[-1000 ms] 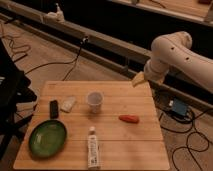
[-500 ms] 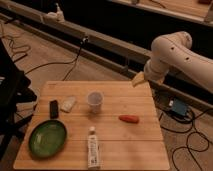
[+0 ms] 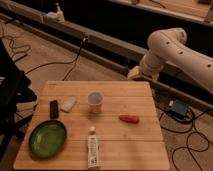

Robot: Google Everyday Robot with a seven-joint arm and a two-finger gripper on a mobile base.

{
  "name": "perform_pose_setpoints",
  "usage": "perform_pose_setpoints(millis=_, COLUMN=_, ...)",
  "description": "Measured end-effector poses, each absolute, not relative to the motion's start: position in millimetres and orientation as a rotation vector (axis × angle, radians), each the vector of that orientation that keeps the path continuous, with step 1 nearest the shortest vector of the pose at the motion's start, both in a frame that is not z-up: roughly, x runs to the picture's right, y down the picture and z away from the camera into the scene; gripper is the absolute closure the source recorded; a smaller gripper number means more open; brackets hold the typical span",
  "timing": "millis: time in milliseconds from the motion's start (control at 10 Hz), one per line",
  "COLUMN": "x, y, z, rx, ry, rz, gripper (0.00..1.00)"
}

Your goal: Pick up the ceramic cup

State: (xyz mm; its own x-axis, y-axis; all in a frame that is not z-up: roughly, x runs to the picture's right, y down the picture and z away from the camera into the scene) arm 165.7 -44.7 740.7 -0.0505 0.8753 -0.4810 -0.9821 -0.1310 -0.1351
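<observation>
Pale ceramic cup (image 3: 95, 101), round rim tapering to narrower base, upright on wood-plank table (image 3: 145, 145), well apart from gripper (image 3: 135, 74) off its far corner; the gripper is open.

Wooden table (image 3: 142, 150) bearing: green bowl (image 3: 47, 138), near left; black block (image 3: 53, 108) beside a pale pad (image 3: 68, 104) behind the bowl; white tube (image 3: 93, 149), near edge; orange-red object (image 3: 129, 119), right of centre.

one view: high over the near edge of the wooden table (image 3: 125, 145), looking down across it; my gripper (image 3: 135, 74) hangs by its far right corner.
</observation>
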Motion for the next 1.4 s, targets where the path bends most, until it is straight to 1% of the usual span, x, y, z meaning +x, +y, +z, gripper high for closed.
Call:
perform_pose_setpoints(millis=200, x=133, y=-35, z=757, rx=-0.596, ry=0.268, rz=1.616, gripper=0.2)
perform_pose_setpoints(millis=300, x=116, y=-30, z=759, rx=-0.63, ry=0.262, rz=1.598, gripper=0.2)
perform_pose_setpoints(millis=800, x=121, y=-31, z=760, rx=-0.625, ry=0.266, rz=1.609, gripper=0.2)
perform_pose_setpoints(millis=1400, x=74, y=14, z=798, rx=-0.813, ry=0.313, rz=1.657, gripper=0.2)
